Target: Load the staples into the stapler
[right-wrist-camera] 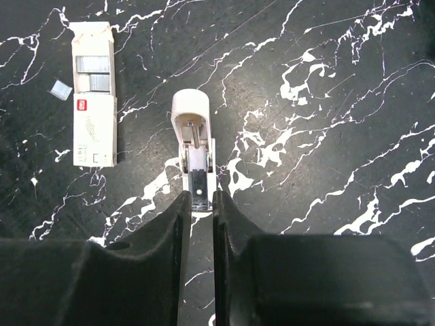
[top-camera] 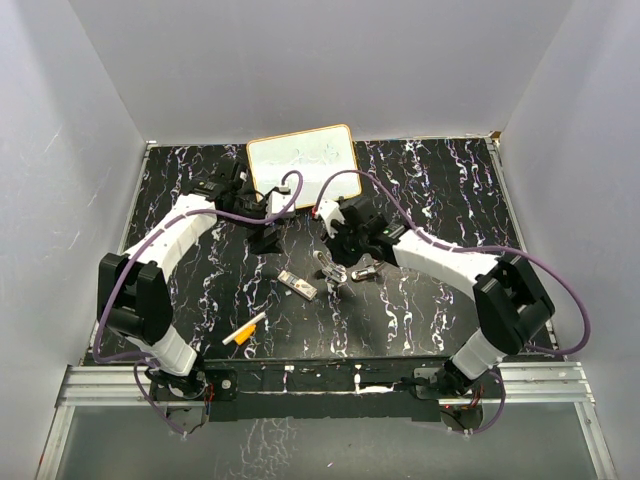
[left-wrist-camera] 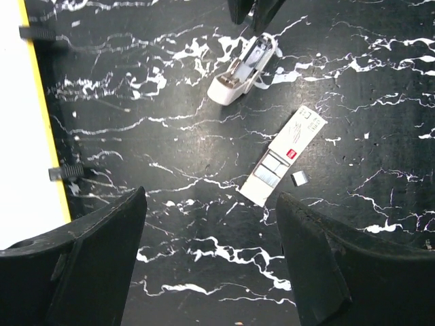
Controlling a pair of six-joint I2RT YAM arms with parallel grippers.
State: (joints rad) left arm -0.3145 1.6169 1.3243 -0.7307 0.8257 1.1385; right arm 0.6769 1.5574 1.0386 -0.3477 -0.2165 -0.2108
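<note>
The white stapler point(right-wrist-camera: 193, 139) lies on the black marble table with its top swung open and its channel showing. My right gripper point(right-wrist-camera: 199, 201) is nearly shut above the stapler's near end, its fingers point(left-wrist-camera: 253, 12) reaching down towards it in the left wrist view. The staples point(right-wrist-camera: 93, 92) are a flat white pack with grey strips inside, lying just left of the stapler point(top-camera: 330, 268). My left gripper point(left-wrist-camera: 211, 200) hangs open over bare table, short of the staples point(left-wrist-camera: 282, 157) and the stapler point(left-wrist-camera: 241, 71), with nothing between its fingers.
A small clear scrap point(right-wrist-camera: 60, 89) lies beside the pack. A yellow-framed whiteboard point(top-camera: 303, 160) lies at the back, close to the left arm. An orange-and-white marker pen point(top-camera: 243, 330) rests near the front. Grey walls enclose the table on three sides.
</note>
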